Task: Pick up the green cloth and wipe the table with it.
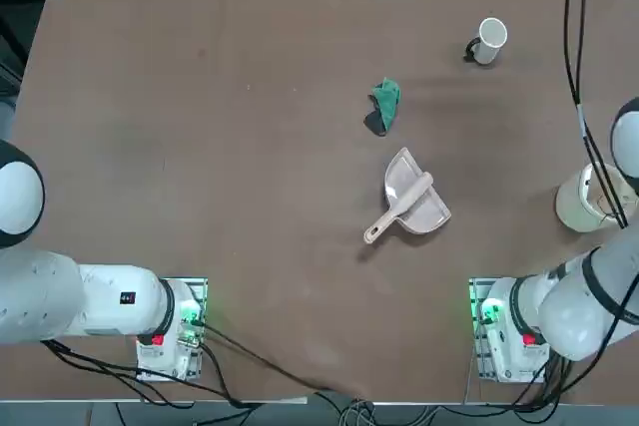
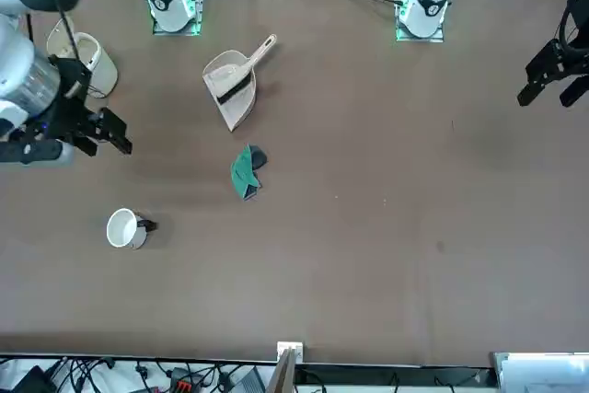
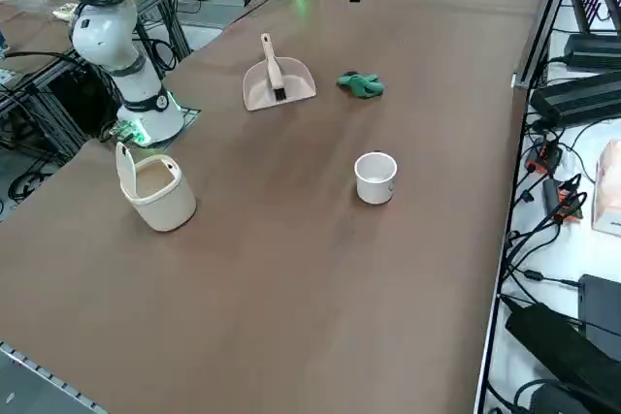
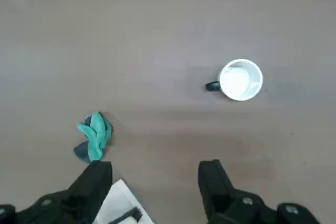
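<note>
Right wrist view showed my right gripper (image 4: 155, 182) with jaws spread, empty, above the surface (image 4: 168, 24), near the green cloth (image 4: 94, 136).

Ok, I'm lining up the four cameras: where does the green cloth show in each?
Top view: green cloth, just above the pink dustpan.
Front view, just below the dustpan.
Right side view, right of the dustpan.
Right wrist view, near one finger.
Shared landmark: the dustpan.

No readable text or labels.
</note>
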